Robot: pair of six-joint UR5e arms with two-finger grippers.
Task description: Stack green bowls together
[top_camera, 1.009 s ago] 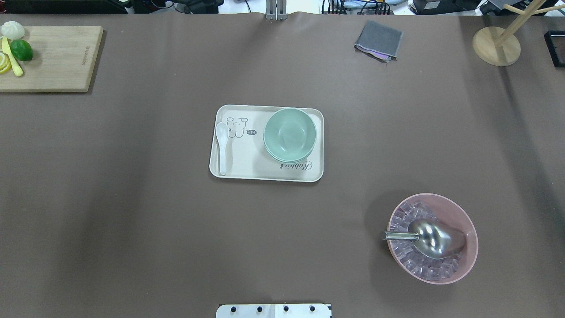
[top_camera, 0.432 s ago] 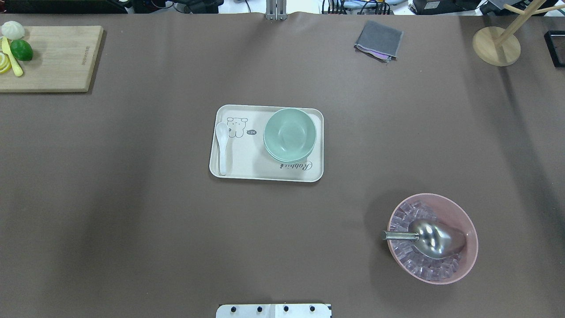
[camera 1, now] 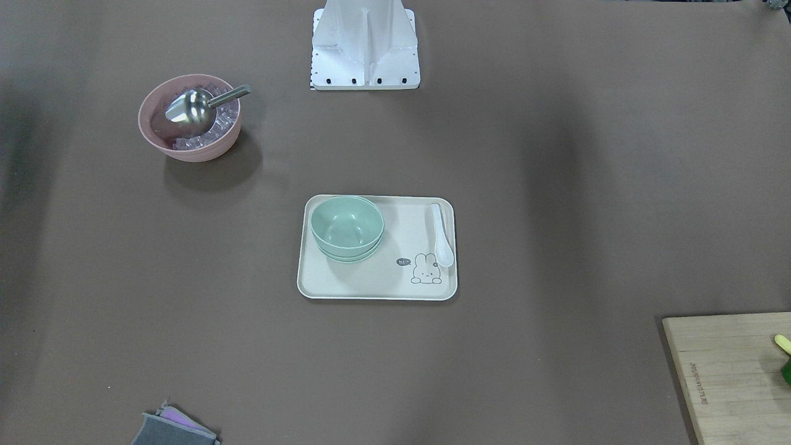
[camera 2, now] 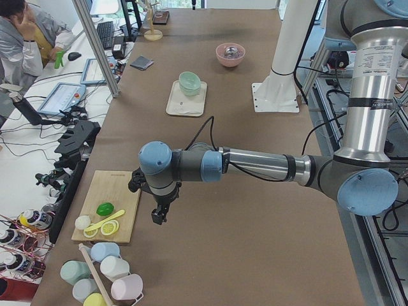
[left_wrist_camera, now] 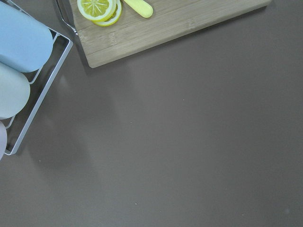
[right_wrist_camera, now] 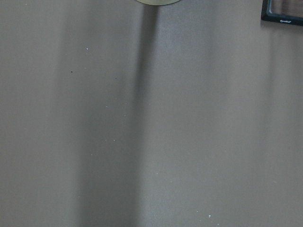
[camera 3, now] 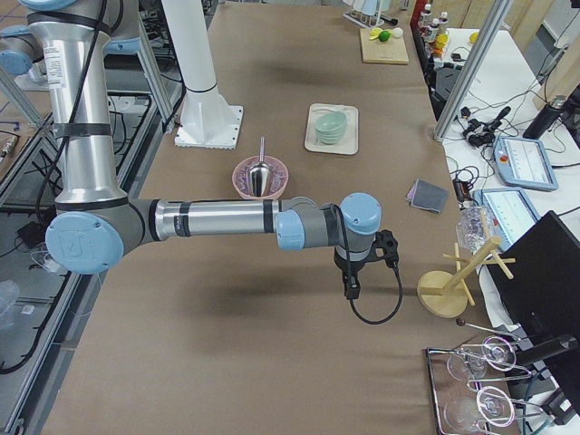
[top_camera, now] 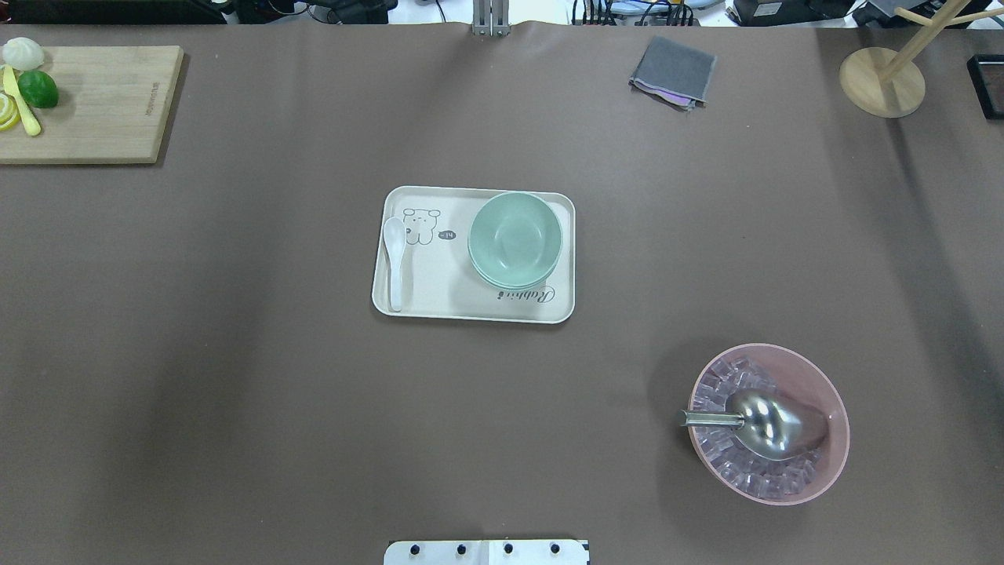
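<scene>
Closest to the robot, past its base plate (top_camera: 486,552), the pink bowl (top_camera: 816,375) sits on the surface (top_camera: 235,392) to the right, filled with ice and holding a metal scoop (top_camera: 773,425). Further out, mid-surface, is the cream tray (top_camera: 439,302). A white spoon (top_camera: 394,263) lies along its left side, and the green bowls (top_camera: 514,238) stand on its right part. They are nested upright in 1 stack, with lower rims peeking out under the top bowl, so the stacking looks done.

At the far edge lie a grey cloth (top_camera: 673,71), a cutting board (top_camera: 102,110) with lime and lemon at the left, and a wooden stand (top_camera: 882,82) at the right. The left arm (camera 2: 255,167) reaches out beside the board and the right arm (camera 3: 217,219) hangs near the stand. Both are well apart from the tray and carry nothing. Only the side views show their jaws, so I cannot tell whether either pair stands apart or together.

The bowls look light, rigid and smooth-walled, likely slippery under a side pinch. The rim is the sensible hold, with 1 jaw inside and 1 outside. Nested this snugly, the top bowl may drag the one beneath up with it. The whole stack could also slide on the slick tray if nudged.
</scene>
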